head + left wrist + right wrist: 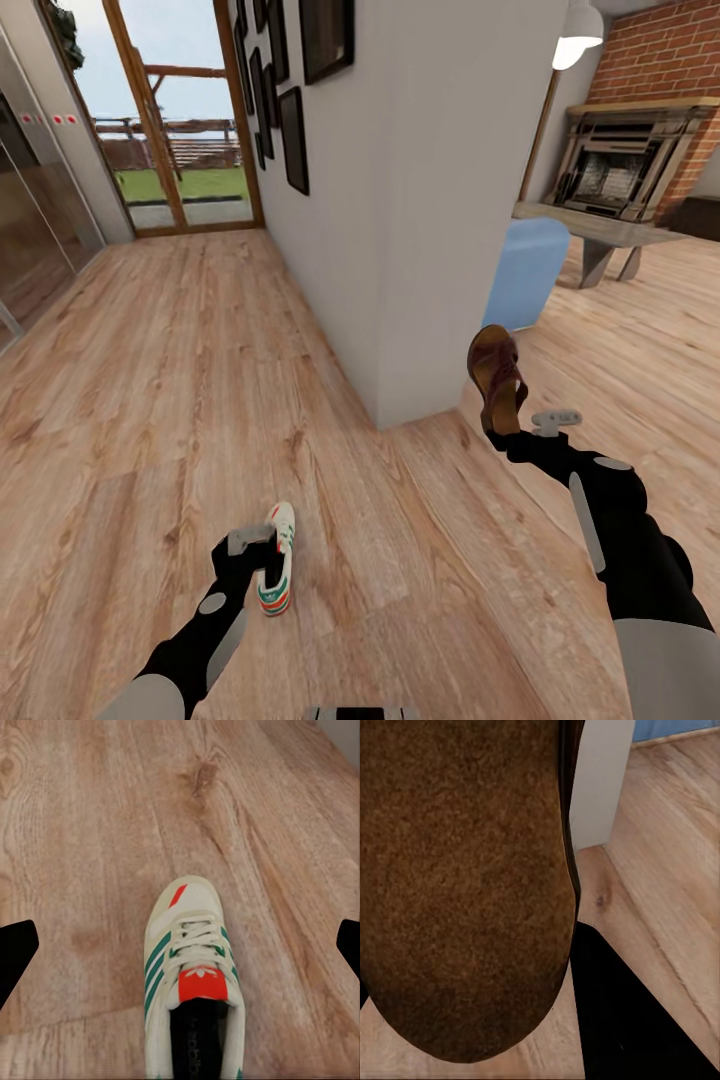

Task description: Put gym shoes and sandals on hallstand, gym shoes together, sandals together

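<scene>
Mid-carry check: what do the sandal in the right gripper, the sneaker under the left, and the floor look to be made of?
Sandal: dark reddish-brown straps, likely leather; its sole looks grainy, cork-like. Gym shoe: smooth white upper, probably leather or synthetic, with green stripes, woven laces and an orange tongue patch. Corridor floor: light brown planks with visible grain and knots, wood or wood-look laminate, matte.

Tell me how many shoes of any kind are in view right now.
2. One gym shoe is under the open left gripper, on the corridor floor. One sandal is held up by the right gripper. Others may be out of frame.
</scene>
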